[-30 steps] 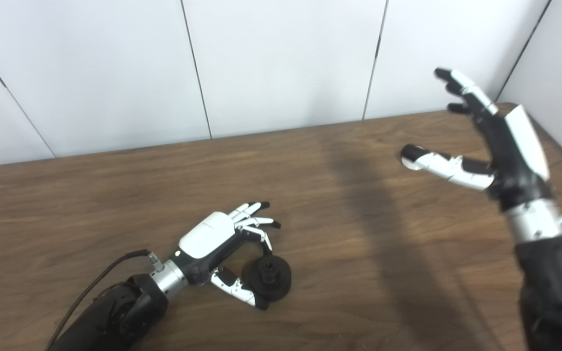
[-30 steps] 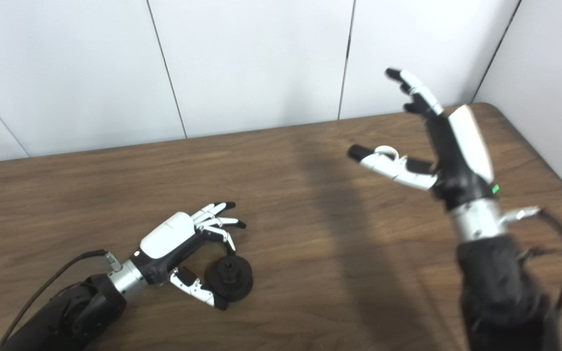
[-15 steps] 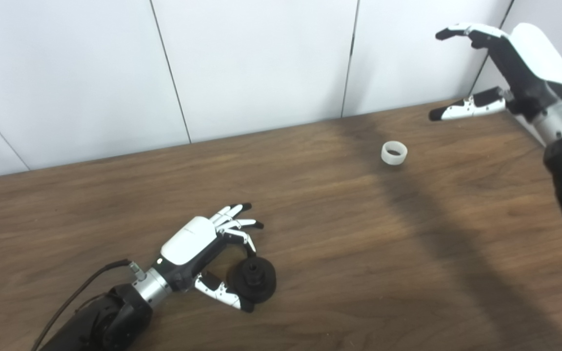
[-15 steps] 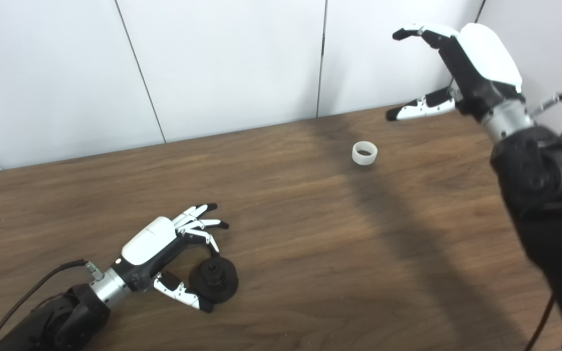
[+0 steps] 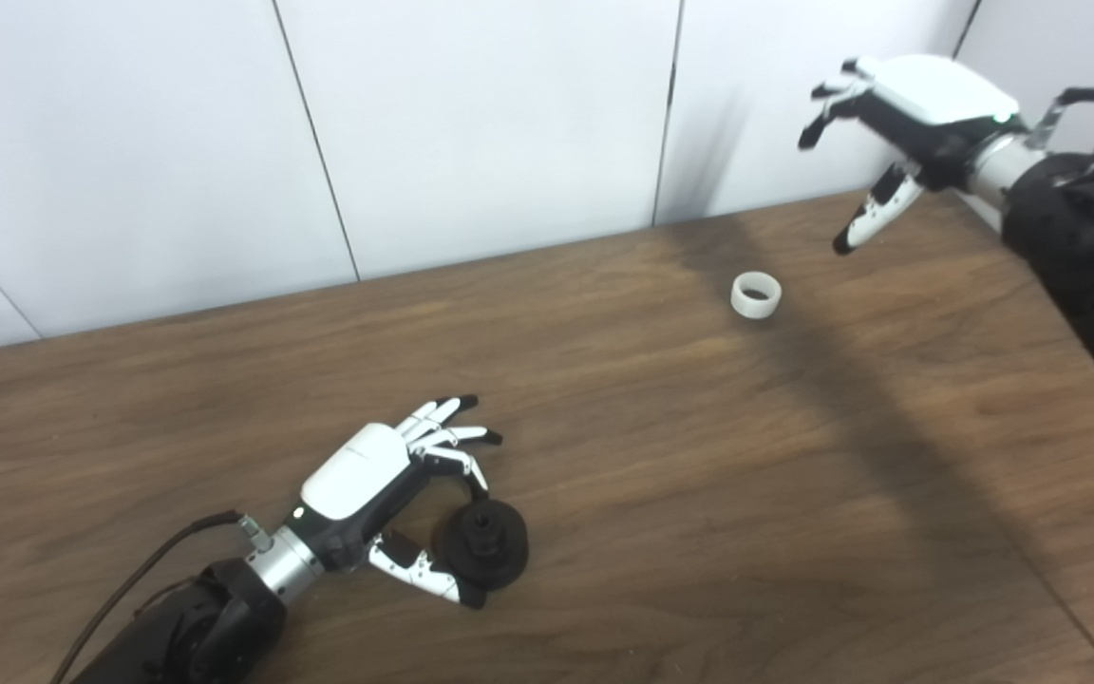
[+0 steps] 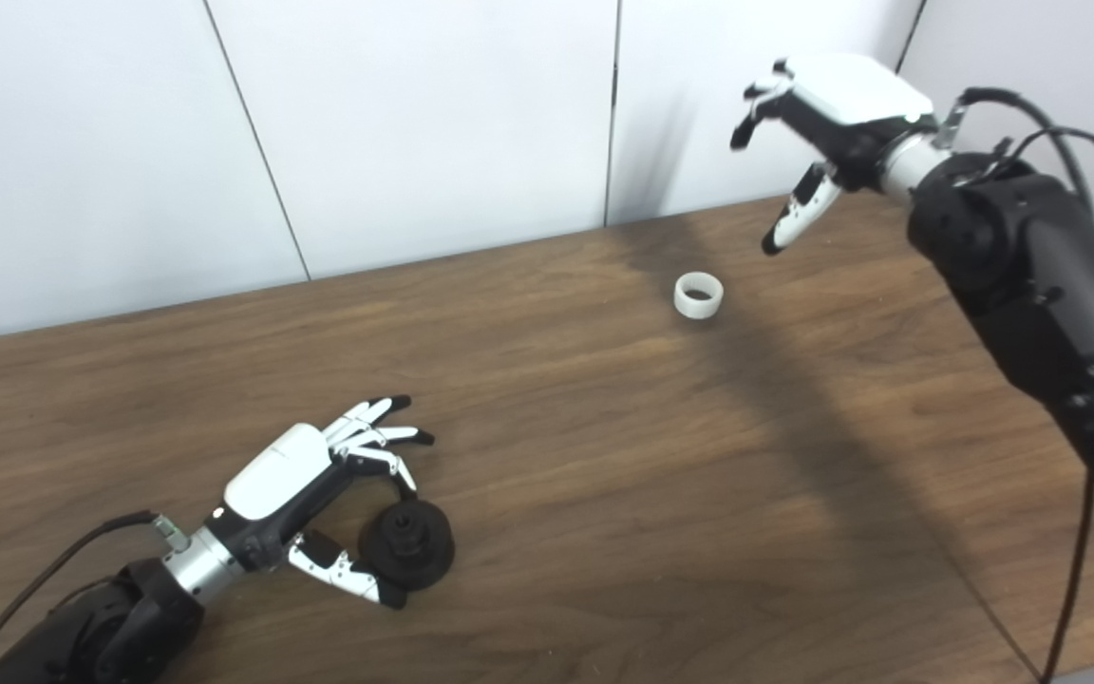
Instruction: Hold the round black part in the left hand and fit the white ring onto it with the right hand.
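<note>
The round black part is seen lying on the desk, well nearer than the white ring. It is cupped loosely by the left hand, thumb and one finger at its rim; whether it is truly gripped cannot be told. The white ring lies alone farther back. Beyond it, the right hand is held raised, fingers spread, nothing held.

The left hand lies low near the table's front edge, palm down, its fingers spread and curled, thumb reaching forward under them. The right hand is raised near the far right corner, palm down, fingers apart and drooping, thumb pointing down, its arm stretched forward.
</note>
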### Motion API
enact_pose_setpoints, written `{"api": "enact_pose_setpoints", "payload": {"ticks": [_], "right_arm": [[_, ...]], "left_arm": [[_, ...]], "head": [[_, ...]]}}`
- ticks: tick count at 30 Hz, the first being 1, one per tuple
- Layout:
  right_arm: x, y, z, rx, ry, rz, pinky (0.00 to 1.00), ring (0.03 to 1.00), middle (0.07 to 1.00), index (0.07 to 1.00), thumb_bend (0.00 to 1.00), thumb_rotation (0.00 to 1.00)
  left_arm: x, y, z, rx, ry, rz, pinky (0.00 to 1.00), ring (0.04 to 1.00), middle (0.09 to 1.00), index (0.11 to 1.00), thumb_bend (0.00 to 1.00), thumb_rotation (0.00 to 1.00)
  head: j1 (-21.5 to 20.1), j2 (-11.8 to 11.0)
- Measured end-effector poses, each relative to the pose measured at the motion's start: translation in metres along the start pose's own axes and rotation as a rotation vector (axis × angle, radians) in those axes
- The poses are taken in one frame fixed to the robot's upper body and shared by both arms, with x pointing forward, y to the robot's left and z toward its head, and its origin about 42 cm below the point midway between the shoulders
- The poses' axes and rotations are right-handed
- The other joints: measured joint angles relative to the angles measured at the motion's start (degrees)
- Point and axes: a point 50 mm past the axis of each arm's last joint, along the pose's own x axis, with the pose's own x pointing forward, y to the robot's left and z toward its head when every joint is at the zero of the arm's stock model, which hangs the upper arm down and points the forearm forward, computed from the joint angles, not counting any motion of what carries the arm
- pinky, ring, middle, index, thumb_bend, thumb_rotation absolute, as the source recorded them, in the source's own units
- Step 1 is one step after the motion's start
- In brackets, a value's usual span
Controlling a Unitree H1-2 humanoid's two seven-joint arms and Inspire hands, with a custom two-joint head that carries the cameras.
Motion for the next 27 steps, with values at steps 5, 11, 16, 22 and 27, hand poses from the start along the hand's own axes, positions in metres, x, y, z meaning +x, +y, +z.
{"api": "enact_pose_setpoints", "payload": {"ticks": [5, 11, 16, 22, 27], "right_arm": [[0.011, 0.014, 0.011, 0.002, -0.010, 0.043, 0.96, 0.988, 0.911, 0.688, 1.00, 0.19], [0.020, 0.024, 0.013, -0.021, 0.001, 0.097, 0.99, 0.993, 0.915, 0.689, 1.00, 0.22], [0.025, 0.033, 0.020, -0.042, 0.000, 0.129, 1.00, 1.000, 0.924, 0.694, 1.00, 0.26], [0.029, 0.043, 0.019, -0.059, 0.006, 0.164, 1.00, 1.000, 0.941, 0.706, 1.00, 0.26], [0.031, 0.045, 0.022, -0.075, 0.007, 0.197, 1.00, 1.000, 0.952, 0.718, 1.00, 0.25]], "left_arm": [[-0.003, 0.001, 0.000, 0.003, 0.000, 0.001, 1.00, 1.000, 0.856, 0.479, 0.52, 0.06], [-0.006, 0.001, 0.001, 0.003, 0.000, 0.000, 1.00, 1.000, 0.863, 0.480, 0.52, 0.06], [-0.008, 0.002, -0.001, 0.005, 0.004, 0.001, 1.00, 1.000, 0.864, 0.479, 0.52, 0.06], [-0.008, 0.001, -0.001, 0.001, 0.005, 0.001, 1.00, 1.000, 0.871, 0.480, 0.52, 0.06], [-0.010, 0.001, 0.000, -0.005, 0.008, 0.004, 1.00, 1.000, 0.868, 0.480, 0.52, 0.06]], "head": [[-0.53, -0.35], [-0.88, -0.79], [-1.41, -1.32], [-1.93, -1.67], [-2.11, -1.93]]}}
